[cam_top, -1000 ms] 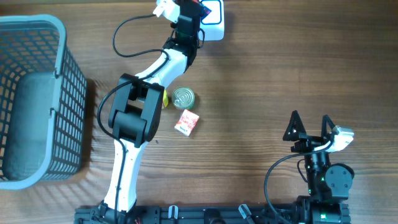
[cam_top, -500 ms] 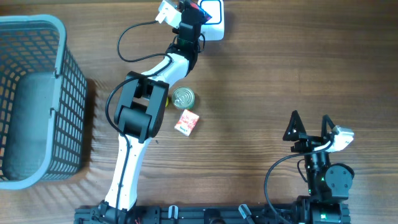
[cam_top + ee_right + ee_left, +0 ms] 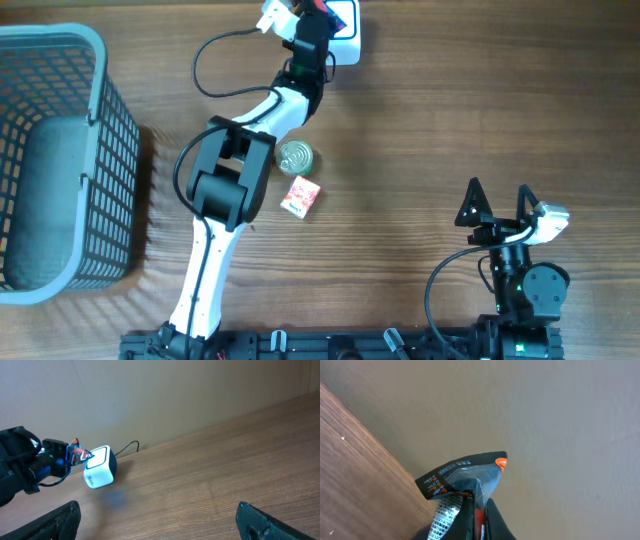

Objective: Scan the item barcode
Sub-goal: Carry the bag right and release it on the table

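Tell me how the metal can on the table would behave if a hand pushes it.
The can stands upright, lid facing up, so a low push would probably slide it; tipped over, it could roll. It looks metal: likely stiff and fairly heavy for its size.

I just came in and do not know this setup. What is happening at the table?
The left arm reaches to the far edge and holds a dark packet in its shut jaws, right at the white scanner. The right arm sits parked near the front, jaws open and empty. A can and a red box lie on the table; a basket stands at the left.
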You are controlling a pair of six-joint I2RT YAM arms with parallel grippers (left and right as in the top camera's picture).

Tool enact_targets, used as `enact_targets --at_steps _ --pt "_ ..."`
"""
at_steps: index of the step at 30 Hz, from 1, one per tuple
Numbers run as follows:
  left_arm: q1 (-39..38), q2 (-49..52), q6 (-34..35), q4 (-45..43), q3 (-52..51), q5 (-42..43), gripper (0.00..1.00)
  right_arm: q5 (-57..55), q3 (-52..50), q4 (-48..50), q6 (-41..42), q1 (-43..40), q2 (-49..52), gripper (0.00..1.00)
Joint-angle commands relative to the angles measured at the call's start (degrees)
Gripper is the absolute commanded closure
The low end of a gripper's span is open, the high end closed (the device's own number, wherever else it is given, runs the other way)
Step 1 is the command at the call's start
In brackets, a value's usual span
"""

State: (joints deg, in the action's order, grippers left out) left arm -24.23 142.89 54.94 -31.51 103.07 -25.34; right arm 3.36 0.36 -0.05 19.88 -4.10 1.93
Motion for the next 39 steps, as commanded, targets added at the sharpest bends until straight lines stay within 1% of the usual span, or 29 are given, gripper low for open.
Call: enact_targets --at_steps 1,2,3,5,8,10,13,17,20,24,27,29,31,33,34,35,36,37,38,39 --pt "-2.8 -5.2 -9.0 2.4 0.1 -0.6 0.96 -0.3 0.0 0.1 -0.2 0.2 -0.3 0.00" --pt "-3.7 -7.0 -11.6 5.0 0.1 -2.5 0.96 -0.3 0.0 0.1 -0.3 0.2 -0.3 0.00" --pt "-4.3 -8.3 -12.6 7.7 0.1 -3.8 0.96 -0.3 0.0 0.1 -0.2 0.2 -0.3 0.00" --pt "-5.7 -11.9 -12.7 15.3 0.1 -6.1 0.96 -0.3 0.0 0.1 -0.2 0.2 -0.3 0.00" --pt "-7.0 -15.7 -12.7 22.4 0.1 -6.2 0.96 -0.3 0.0 0.1 -0.2 0.2 -0.3 0.00" --pt "-8.7 -18.3 -12.7 28.9 0.1 -4.8 0.96 -0.3 0.0 0.1 -0.3 0.2 -0.3 0.00" --pt "-11.4 -19.6 -12.5 38.0 0.1 -3.5 0.96 -0.3 0.0 0.1 -0.3 0.2 -0.3 0.00" --pt "-15.2 -19.6 -12.0 47.4 0.1 4.3 0.96 -0.3 0.0 0.1 -0.3 0.2 -0.3 0.00" --pt "-17.5 -19.6 -10.7 51.6 0.1 9.3 0.96 -0.3 0.0 0.1 -0.2 0.2 -0.3 0.00" --pt "-17.9 -19.6 -5.4 57.8 0.1 16.1 0.96 -0.3 0.0 0.1 -0.2 0.2 -0.3 0.00" --pt "-18.2 -19.5 -3.2 62.2 0.1 17.0 0.96 0.4 0.0 0.1 0.0 0.2 -0.3 0.00" --pt "-18.8 -19.4 -3.2 64.0 0.1 17.6 0.96 1.1 0.0 0.2 0.1 0.2 -0.2 0.00" --pt "-19.8 -19.4 -3.3 65.7 0.1 18.2 0.96 4.9 0.1 0.3 0.3 0.2 -0.3 0.01" --pt "-20.0 -19.6 -3.7 65.5 0.1 17.0 0.96 9.8 0.1 0.7 0.3 0.2 -0.3 0.00" --pt "-20.0 -19.9 -3.7 65.2 0.1 16.5 0.83 12.7 0.1 0.8 0.4 0.2 -0.3 0.00" --pt "-19.7 -20.5 -3.8 64.9 0.1 16.0 0.67 16.9 0.3 1.4 2.8 0.2 -0.3 0.00" --pt "-19.1 -21.7 -5.9 64.0 0.1 15.3 0.46 23.2 0.5 2.4 5.8 0.2 -0.3 0.00" --pt "-18.6 -23.0 -8.0 63.4 0.1 14.1 0.32 29.2 1.3 1.4 5.5 0.2 -0.2 0.00" --pt "-17.9 -24.8 -9.8 63.2 0.1 11.4 0.19 29.8 2.3 -1.4 5.4 0.2 -0.2 0.00" --pt "-17.0 -26.9 -11.1 63.5 0.1 8.4 0.14 27.6 3.5 -4.7 4.0 0.2 0.2 0.00"
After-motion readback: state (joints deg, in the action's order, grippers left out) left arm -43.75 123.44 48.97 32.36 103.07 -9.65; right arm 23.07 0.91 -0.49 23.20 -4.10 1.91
